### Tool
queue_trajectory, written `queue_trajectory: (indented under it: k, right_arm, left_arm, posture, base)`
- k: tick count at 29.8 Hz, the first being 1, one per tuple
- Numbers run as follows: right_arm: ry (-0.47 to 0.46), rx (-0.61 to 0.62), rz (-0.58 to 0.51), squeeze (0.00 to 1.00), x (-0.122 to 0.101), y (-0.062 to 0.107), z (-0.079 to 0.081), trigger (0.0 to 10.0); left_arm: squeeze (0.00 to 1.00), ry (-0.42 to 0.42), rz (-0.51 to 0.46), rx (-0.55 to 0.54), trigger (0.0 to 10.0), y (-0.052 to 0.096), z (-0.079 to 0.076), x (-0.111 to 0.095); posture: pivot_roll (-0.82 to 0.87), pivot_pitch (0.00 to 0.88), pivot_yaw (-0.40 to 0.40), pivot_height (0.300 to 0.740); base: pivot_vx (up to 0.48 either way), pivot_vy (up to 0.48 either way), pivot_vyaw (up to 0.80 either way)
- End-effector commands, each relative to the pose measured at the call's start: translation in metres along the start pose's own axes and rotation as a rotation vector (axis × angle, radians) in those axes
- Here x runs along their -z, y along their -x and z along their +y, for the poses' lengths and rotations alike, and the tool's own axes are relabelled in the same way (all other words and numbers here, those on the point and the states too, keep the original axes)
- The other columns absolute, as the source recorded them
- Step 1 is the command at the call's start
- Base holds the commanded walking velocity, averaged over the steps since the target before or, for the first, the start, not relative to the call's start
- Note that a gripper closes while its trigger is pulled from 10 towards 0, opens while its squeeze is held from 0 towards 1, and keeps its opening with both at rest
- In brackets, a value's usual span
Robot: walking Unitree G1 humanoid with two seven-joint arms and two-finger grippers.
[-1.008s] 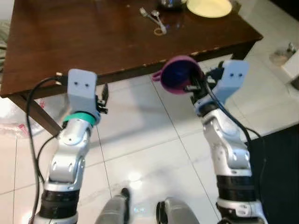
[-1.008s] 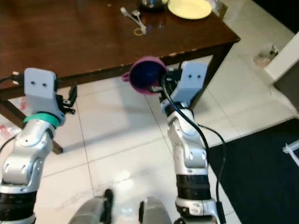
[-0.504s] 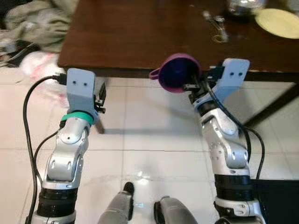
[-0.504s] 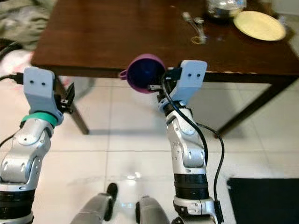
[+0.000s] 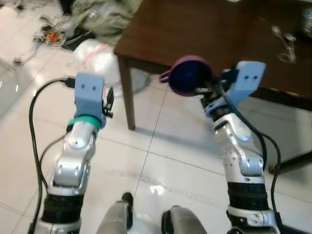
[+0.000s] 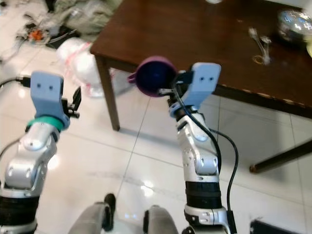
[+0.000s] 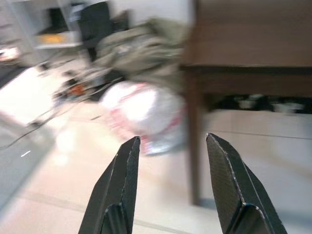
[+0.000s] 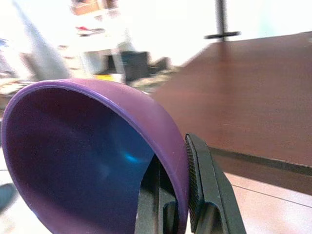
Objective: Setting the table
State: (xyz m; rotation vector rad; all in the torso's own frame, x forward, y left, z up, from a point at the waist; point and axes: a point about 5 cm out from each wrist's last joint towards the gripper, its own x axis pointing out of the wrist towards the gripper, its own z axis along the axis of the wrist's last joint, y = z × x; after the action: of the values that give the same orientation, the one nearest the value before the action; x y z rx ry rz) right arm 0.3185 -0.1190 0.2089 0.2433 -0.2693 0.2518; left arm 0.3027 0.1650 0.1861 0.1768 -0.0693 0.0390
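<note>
1. left eye view: the right gripper [image 5: 201, 90] pinches the rim of a purple bowl [image 5: 187, 76], one finger inside and one outside, holding it tilted just off the near edge of the dark wooden table [image 5: 214, 34].
2. forks [image 5: 283, 38] lie on the table, well apart from the bowl.
3. the left gripper [image 7: 170, 161] hangs with fingers spread, holding nothing, beside the table's corner leg [image 5: 125, 95].
4. a white plastic bag [image 7: 141, 113] sits on the floor beyond that leg.

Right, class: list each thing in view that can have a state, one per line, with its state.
Purple cup: tilted on its side, gripped by its rim, off the table.
Right end effector: shut on the cup's rim.
Left end effector: open, holding nothing.
Cutlery: lying on the table.
</note>
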Motion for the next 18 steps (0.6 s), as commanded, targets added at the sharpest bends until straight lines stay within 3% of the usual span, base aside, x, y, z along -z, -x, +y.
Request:
queue_trajectory:
  k: [1,18]
  right_arm:
    - [-0.003,-0.006,-0.006,0.00,-0.0008,0.0011,-0.0004,10.0]
    - [-0.008,-0.024,-0.005,0.00,-0.0003,0.0012,0.0011,10.0]
  left_arm:
    - [0.00,-0.002,0.038,0.001,10.0,0.0015,-0.0023,0.0079]
    - [0.00,-0.010,0.046,-0.063,10.0,-0.0024,0.0049,0.0091]
  posture:
    - [-0.07,0.075,0.024,0.740]
    - [-0.07,0.069,0.023,0.740]
  base:
    - [0.000,0.000,0.80]
    - [0.000,0.000,0.80]
